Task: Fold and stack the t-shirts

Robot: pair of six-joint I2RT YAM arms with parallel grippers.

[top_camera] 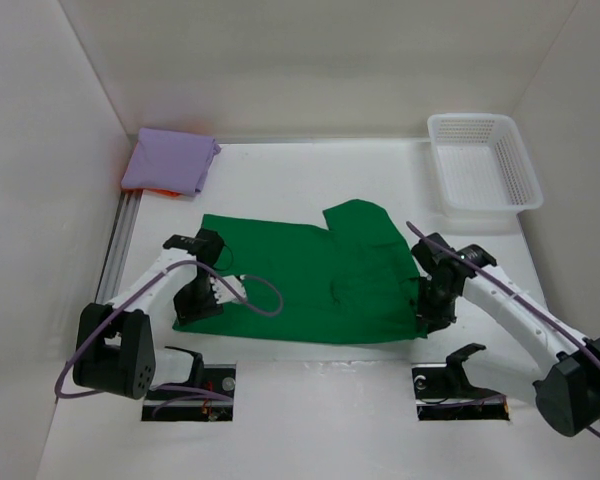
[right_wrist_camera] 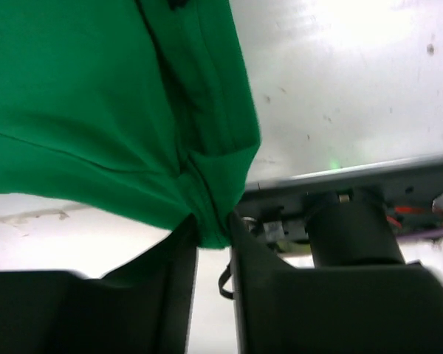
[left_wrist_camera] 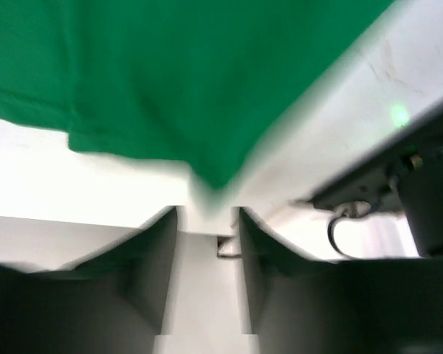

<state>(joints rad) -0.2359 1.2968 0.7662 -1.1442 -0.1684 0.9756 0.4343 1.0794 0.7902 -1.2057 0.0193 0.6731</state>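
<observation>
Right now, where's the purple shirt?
Top view: purple shirt sits folded in the far-left corner, atop the orange shirt, beyond the spread green shirt.

Left pincer [left_wrist_camera: 207,212] parted, right pincer [right_wrist_camera: 213,218] low, downturned

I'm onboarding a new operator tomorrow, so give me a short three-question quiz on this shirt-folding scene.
1. True or false: the white basket holds a shirt.
2. What peeks out from under the lavender t-shirt in the far left corner?
A. a green sleeve
B. the orange t-shirt
C. a basket
3. Fill in the blank (near or far): the left end effector and the right end effector are each at a ____ corner of the green t-shirt, counted from the arm bases.

Key: 1 false; 2 B; 3 near.
</observation>
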